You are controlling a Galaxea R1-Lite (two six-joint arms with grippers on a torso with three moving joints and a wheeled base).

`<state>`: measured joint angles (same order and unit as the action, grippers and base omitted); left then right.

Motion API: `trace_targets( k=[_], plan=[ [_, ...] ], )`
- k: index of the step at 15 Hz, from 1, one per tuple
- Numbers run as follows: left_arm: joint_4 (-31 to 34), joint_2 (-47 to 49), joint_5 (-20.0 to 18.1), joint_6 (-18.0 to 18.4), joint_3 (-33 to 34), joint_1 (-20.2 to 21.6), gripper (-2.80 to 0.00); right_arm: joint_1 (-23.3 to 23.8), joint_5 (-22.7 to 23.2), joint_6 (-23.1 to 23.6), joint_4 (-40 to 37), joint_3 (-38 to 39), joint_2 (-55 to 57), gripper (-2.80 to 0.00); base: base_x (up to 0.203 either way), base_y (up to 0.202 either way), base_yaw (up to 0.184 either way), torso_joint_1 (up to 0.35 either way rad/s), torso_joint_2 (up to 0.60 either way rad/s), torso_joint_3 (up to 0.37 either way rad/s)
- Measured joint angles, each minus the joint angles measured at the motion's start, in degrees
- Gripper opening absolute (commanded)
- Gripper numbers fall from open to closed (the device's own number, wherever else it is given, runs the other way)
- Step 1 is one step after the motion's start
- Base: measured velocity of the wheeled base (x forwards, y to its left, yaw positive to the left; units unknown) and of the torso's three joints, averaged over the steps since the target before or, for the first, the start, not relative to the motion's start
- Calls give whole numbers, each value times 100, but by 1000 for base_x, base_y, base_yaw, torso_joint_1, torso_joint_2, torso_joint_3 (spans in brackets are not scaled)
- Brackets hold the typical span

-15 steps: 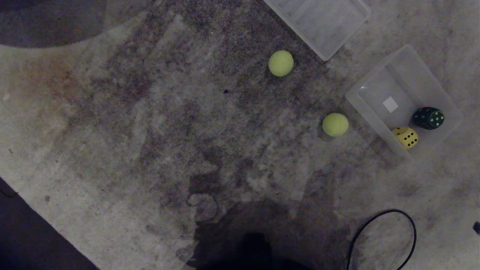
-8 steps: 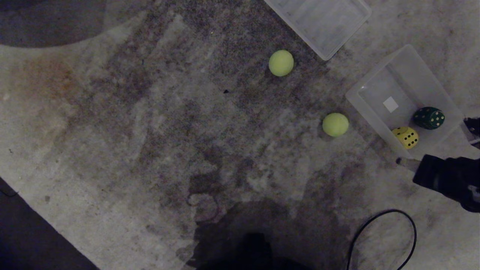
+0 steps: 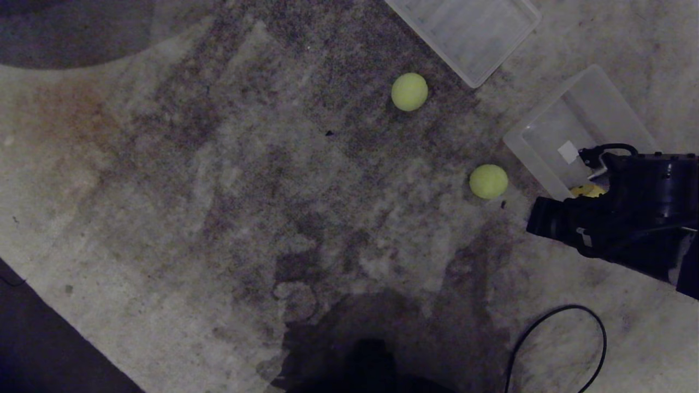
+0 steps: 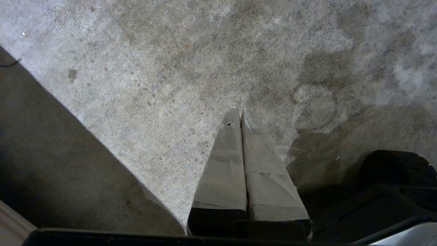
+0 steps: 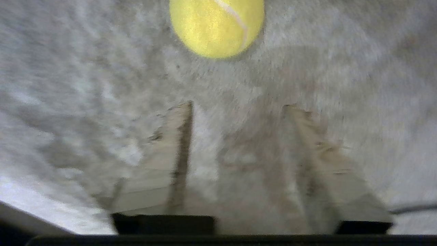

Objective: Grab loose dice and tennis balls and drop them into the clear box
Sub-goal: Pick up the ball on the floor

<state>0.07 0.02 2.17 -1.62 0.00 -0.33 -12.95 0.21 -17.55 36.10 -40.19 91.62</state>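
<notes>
At the bottom of the head view we see a dark shadow on the stained grey carpet, and a black cable loops at lower right. Our left gripper shows only in its own wrist view, hanging over bare carpet beside the carpet's edge with its two fingers pressed flat together and nothing between them. Our right gripper comes in from the right edge of the head view at mid height, its dark body lying over the near end of the clear box. In the right wrist view its fingers stand well apart with only carpet between them, gripping nothing, and the nearer tennis ball lies on the carpet beyond the fingertips, apart from them. In the head view that ball sits right of centre, just beside the box's left wall and outside it. A sliver of the yellow die shows inside the box at the arm's edge, near the white sticker. The farther tennis ball rests above centre, well apart from the first. At the top edge, right of centre, lies the flat translucent lid.
</notes>
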Motion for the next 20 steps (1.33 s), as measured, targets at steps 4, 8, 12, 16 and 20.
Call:
trace_targets(
  k=[4,8,12,16,20],
  plan=[
    [2,0,0,0,0,4,-280,14,-16,98,518,-373,541,0,0,0,0,0,0,0],
    [2,0,-2,0,0,2,-280,77,-15,113,1137,-611,971,0,0,0,0,0,0,0],
    [2,0,1,0,0,4,-280,59,-2,20,1142,-911,1257,0,0,0,0,0,0,0],
    [2,0,-2,-3,0,5,-280,-20,-5,-311,1186,-1256,1448,0,0,0,0,0,0,0],
    [3,0,0,0,0,2,-280,-98,-21,-322,1508,-1361,1661,0,0,0,0,0,0,0]
  ],
)
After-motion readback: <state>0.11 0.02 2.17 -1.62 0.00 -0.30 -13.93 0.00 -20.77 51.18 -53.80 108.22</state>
